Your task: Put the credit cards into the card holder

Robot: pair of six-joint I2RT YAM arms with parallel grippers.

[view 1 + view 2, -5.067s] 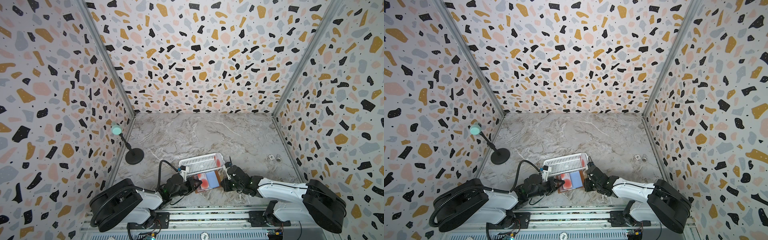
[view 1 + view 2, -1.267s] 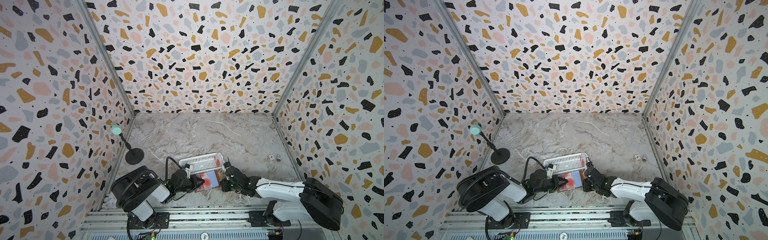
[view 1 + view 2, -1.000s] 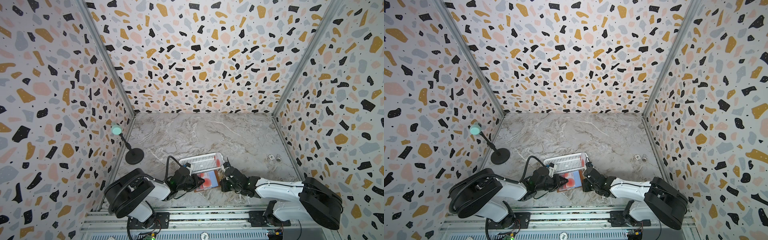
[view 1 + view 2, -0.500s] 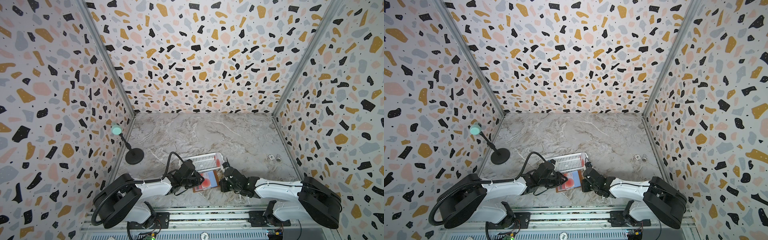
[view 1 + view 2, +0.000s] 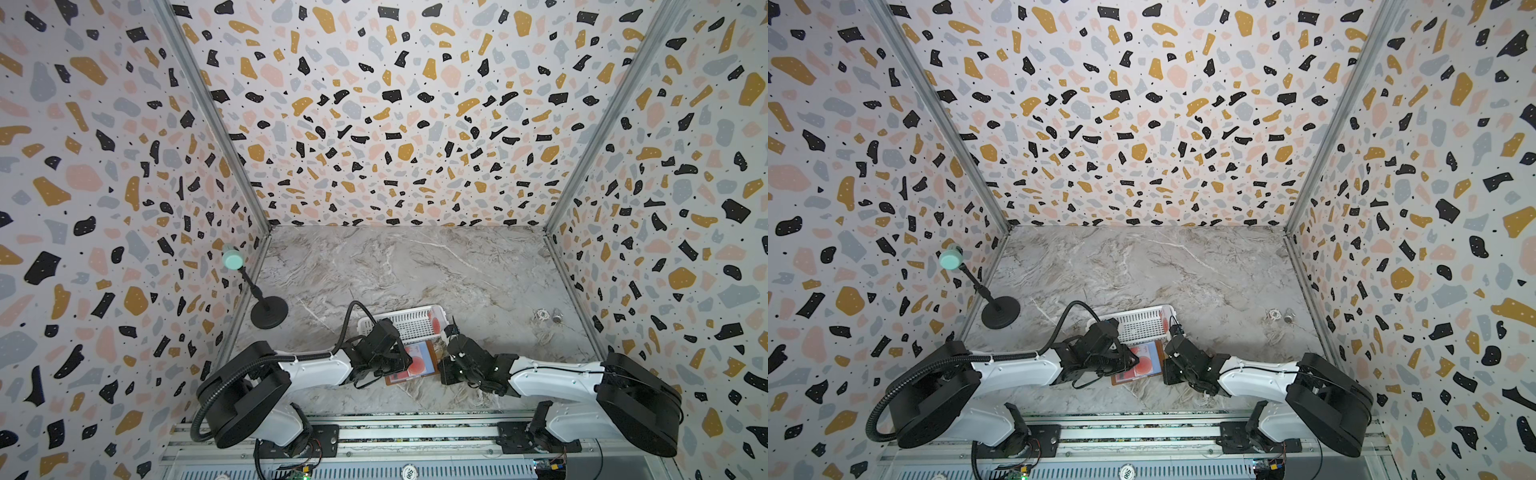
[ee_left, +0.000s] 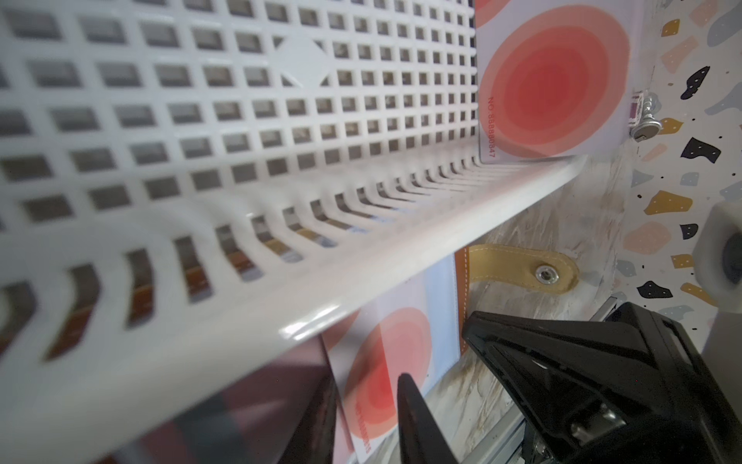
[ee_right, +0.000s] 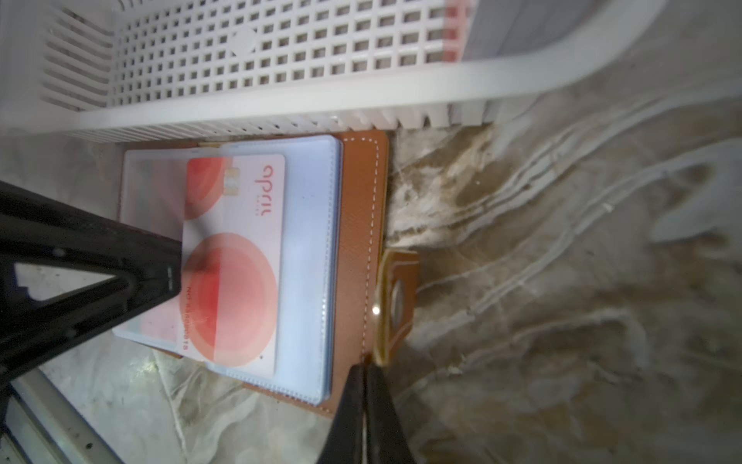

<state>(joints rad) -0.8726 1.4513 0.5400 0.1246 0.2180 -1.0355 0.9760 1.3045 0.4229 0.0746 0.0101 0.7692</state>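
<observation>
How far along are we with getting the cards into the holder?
Done: the card holder lies open beside the basket. In hand: one card sits partly under a clear sleeve, the left gripper at its exposed edge, jaws slightly apart; the right gripper, shut, rests on the holder's brown cover. Left: push that card home, then fetch the second card standing in the basket.

Red-blobbed card (image 7: 237, 289) lies on the open tan card holder (image 7: 357, 225).
</observation>
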